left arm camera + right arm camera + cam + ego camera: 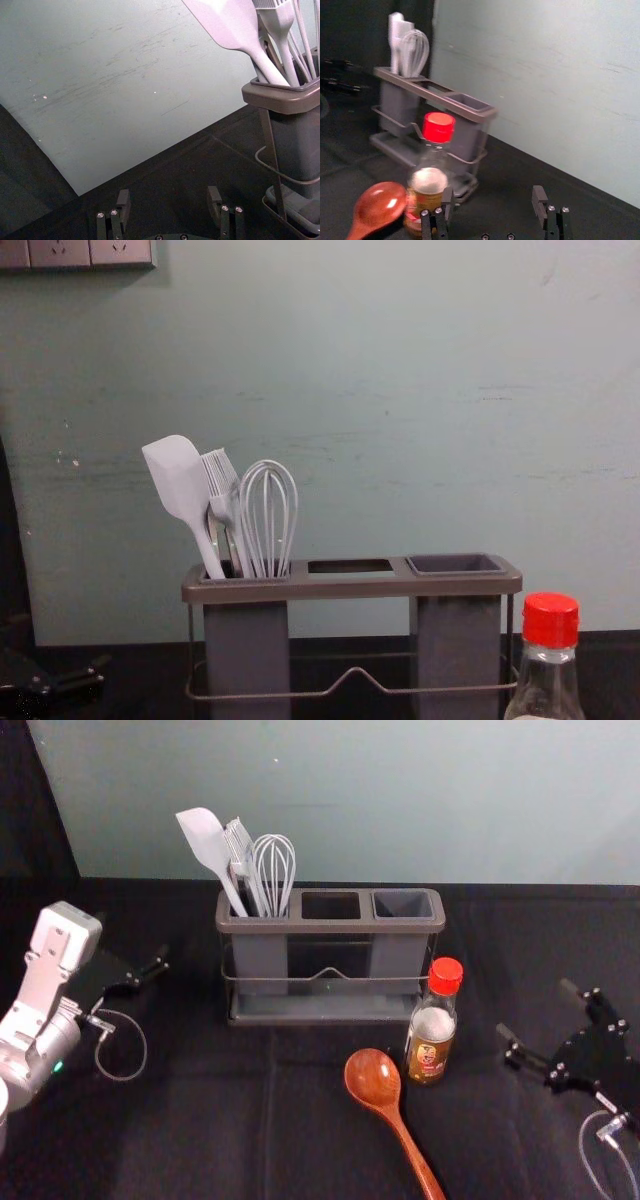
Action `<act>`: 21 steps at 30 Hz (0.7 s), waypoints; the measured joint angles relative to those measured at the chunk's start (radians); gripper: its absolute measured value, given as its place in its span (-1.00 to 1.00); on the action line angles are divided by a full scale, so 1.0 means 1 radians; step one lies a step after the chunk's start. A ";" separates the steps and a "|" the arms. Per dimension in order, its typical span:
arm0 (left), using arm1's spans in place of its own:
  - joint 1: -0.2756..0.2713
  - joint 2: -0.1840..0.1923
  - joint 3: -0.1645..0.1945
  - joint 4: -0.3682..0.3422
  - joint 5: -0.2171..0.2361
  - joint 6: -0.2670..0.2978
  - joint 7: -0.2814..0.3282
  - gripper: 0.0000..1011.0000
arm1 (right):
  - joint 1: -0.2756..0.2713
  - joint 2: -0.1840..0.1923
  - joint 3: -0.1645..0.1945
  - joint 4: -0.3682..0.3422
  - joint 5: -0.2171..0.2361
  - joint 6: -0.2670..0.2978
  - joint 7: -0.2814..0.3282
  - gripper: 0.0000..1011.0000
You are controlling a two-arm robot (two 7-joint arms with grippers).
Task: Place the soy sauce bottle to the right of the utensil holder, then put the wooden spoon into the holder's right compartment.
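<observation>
Black-covered desk (200, 1120), nothing of the task done on it, looks like the start. Utensil holder (330, 1010) stands upright near the far edge, around the middle of that edge; its right compartment (403, 904) has no spoon in it, so step two is to do. Left gripper (168, 192) is off the holder's left end, toward the desk's left edge, released, fingers spread, holding nothing; probably not needed. Right gripper (493, 192) is over toward the right edge, also released, fingers wide apart and nothing between them; likely the one for both steps. Wooden spoon (374, 1078) lies flat in front of the holder, right of center, bowl toward the far edge, handle running to the near edge. Soy sauce bottle (432, 1030) is upright, red cap on, just beside the spoon's bowl and in front of the holder's right end; I'd call that short of properly right of it, so step one is open too. White spatula (205, 840), whisk (274, 865) and brush (222, 480) sit in the left compartment (260, 960), not part of the job. Left: bottle first, then spoon.
</observation>
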 joint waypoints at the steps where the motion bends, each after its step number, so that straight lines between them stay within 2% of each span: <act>1: 0.000 0.000 0.000 0.000 0.000 0.000 0.000 0.99 | -0.004 0.004 0.002 -0.005 0.006 -0.003 0.011 0.98; 3: 0.000 0.000 0.000 0.000 0.000 0.000 0.000 0.99 | -0.014 0.014 0.006 -0.015 0.032 -0.018 0.052 0.98; 5: 0.000 0.000 0.000 0.000 0.000 0.000 0.000 0.99 | -0.016 0.016 0.007 -0.017 0.041 -0.023 0.066 0.98; 6: 0.000 0.000 0.000 0.000 0.000 0.000 0.000 0.99 | -0.018 0.018 0.008 -0.020 0.066 -0.035 0.104 0.98; 9: 0.000 0.000 0.000 0.000 0.000 0.000 0.000 0.99 | -0.013 0.016 0.007 -0.018 0.090 -0.044 0.139 0.98; 16: 0.000 0.000 0.000 0.000 0.000 0.000 0.000 0.99 | 0.038 -0.025 -0.019 0.013 0.130 -0.034 0.218 0.98; 21: 0.000 0.000 0.000 0.000 0.000 0.000 0.000 0.99 | 0.077 -0.060 -0.035 0.037 0.124 -0.022 0.236 0.98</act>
